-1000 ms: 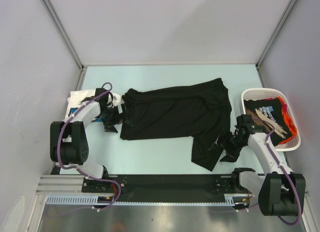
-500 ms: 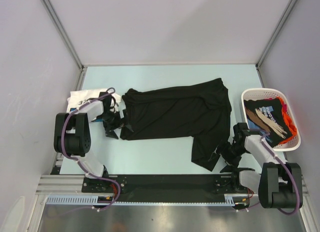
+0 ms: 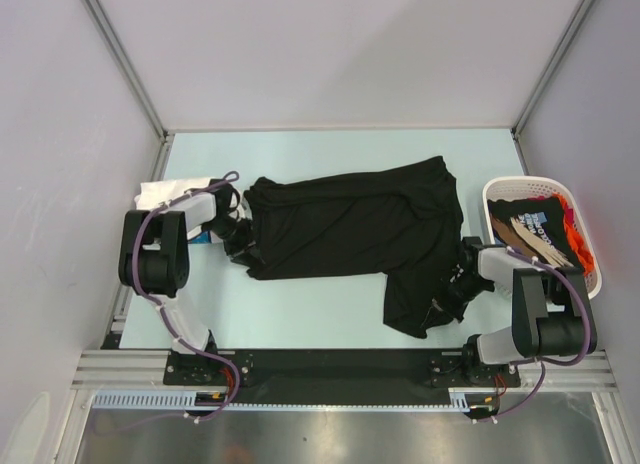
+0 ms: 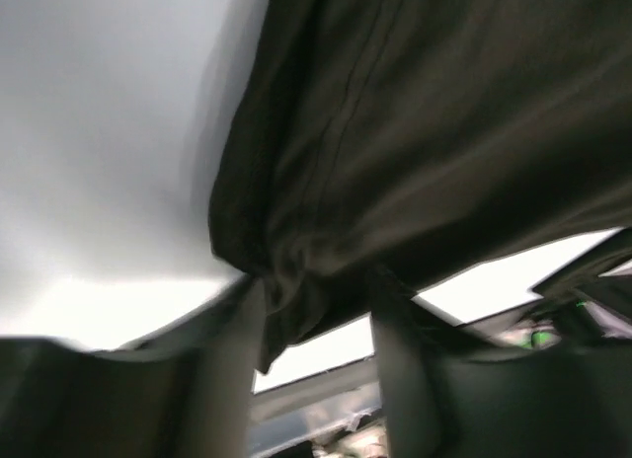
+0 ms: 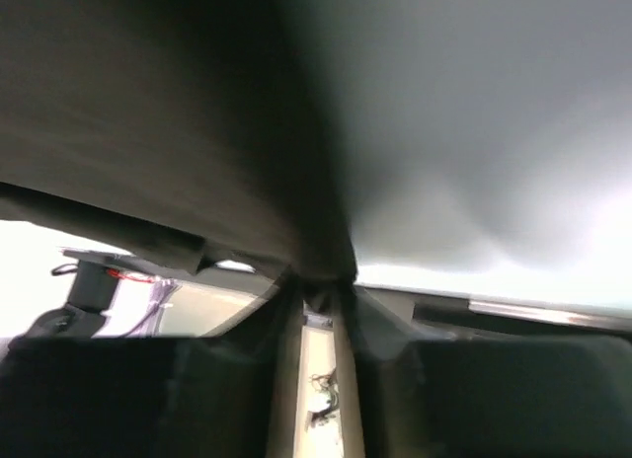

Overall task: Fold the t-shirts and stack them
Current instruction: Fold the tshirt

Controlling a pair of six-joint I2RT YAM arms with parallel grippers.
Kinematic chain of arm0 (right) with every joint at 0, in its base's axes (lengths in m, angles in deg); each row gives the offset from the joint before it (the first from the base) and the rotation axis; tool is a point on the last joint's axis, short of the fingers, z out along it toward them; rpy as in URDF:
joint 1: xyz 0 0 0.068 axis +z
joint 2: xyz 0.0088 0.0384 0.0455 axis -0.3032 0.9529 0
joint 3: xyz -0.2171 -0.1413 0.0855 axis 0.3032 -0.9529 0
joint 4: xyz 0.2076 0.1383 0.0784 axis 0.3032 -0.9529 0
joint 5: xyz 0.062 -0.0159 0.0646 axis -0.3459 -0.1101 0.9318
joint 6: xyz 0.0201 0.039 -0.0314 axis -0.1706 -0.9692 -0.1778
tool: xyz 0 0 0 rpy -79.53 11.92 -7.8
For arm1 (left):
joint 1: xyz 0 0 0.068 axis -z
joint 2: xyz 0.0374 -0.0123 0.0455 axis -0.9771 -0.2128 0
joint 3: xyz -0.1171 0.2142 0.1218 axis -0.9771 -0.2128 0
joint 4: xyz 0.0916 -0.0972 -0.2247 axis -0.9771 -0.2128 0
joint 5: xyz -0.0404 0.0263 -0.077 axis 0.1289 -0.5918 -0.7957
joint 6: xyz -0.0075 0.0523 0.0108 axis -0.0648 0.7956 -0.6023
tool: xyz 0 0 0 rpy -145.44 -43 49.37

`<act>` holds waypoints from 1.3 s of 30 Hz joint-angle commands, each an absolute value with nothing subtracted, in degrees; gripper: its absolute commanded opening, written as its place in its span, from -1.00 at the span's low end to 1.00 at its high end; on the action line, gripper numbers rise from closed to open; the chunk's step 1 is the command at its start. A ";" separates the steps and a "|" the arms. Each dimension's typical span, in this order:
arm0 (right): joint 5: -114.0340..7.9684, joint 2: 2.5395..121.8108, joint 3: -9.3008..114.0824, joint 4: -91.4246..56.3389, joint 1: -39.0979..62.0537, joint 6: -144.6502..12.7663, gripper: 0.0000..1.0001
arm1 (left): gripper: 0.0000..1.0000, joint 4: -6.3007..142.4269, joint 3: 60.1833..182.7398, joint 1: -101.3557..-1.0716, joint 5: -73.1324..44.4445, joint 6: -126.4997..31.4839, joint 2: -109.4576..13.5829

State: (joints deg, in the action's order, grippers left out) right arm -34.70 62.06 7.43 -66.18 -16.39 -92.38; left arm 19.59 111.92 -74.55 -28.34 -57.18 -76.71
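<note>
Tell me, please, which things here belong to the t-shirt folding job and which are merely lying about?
Part of the job:
black t-shirt, spread on the table
white t-shirt, at the left edge
dark and orange t-shirts in the basket
left end effector and right end effector, at the black t-shirt

Just there:
white basket
table

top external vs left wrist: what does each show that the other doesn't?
Top external only: basket of shirts at right, white shirt at left, right gripper at the black shirt's near-right corner. Left wrist only: close-up of a bunched fold between the fingers. Both: black shirt, left gripper, table.
</note>
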 commanded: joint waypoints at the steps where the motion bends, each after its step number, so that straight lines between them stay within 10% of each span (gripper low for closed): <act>1: -35.01 63.45 10.76 -64.22 -15.36 -90.42 -1.00 | -0.52 22.28 112.40 -73.67 -29.63 -56.76 -79.05; 2: -35.27 63.45 11.99 -65.89 -15.36 -89.63 -1.00 | -0.99 21.32 112.66 -73.76 -29.55 -56.58 -79.40; 22: -37.29 58.17 31.75 -78.21 -19.04 -88.31 -1.00 | -1.00 14.10 122.06 -74.72 -26.73 -60.01 -70.71; 39: -30.18 79.78 51.79 -63.53 -24.94 -85.76 -1.00 | -1.00 15.69 131.56 -76.48 -27.00 -63.70 -80.37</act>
